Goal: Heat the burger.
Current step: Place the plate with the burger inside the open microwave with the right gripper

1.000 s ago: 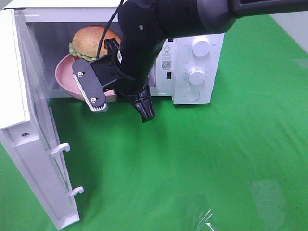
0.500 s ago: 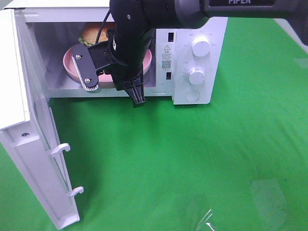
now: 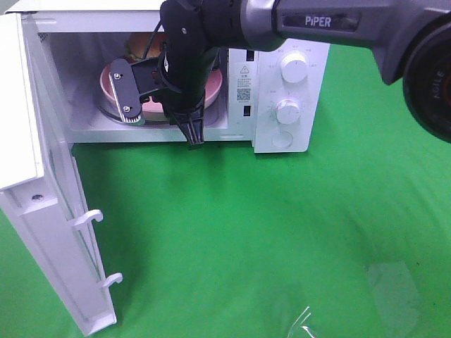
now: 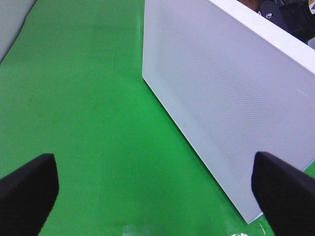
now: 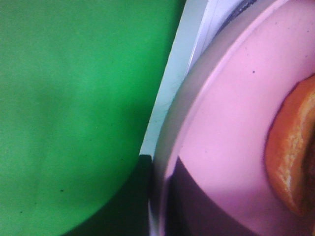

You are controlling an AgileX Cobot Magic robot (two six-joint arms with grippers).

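The burger [image 3: 141, 45] lies on a pink plate [image 3: 213, 84] inside the open white microwave [image 3: 282, 144]; my right arm hides most of it. In the right wrist view the burger's bun edge [image 5: 291, 162] and the plate [image 5: 231, 113] are on the right. My right gripper [image 3: 162, 116] is at the plate's front rim inside the cavity, shut on the rim, with one dark finger [image 5: 145, 189] under it. My left gripper [image 4: 157, 196] is open and empty over the green cloth, facing the microwave door [image 4: 221, 98]. It does not show in the exterior view.
The microwave door [image 3: 42, 211] stands wide open at the left, with two latch hooks [image 3: 88, 218]. Two knobs [image 3: 293, 67] [image 3: 287, 110] are on the control panel. A scrap of clear plastic [image 3: 303, 325] lies on the green cloth [image 3: 282, 232] near the front edge.
My right arm has carried the plate with the burger from the microwave's front edge deeper into the cavity. The door has not moved.
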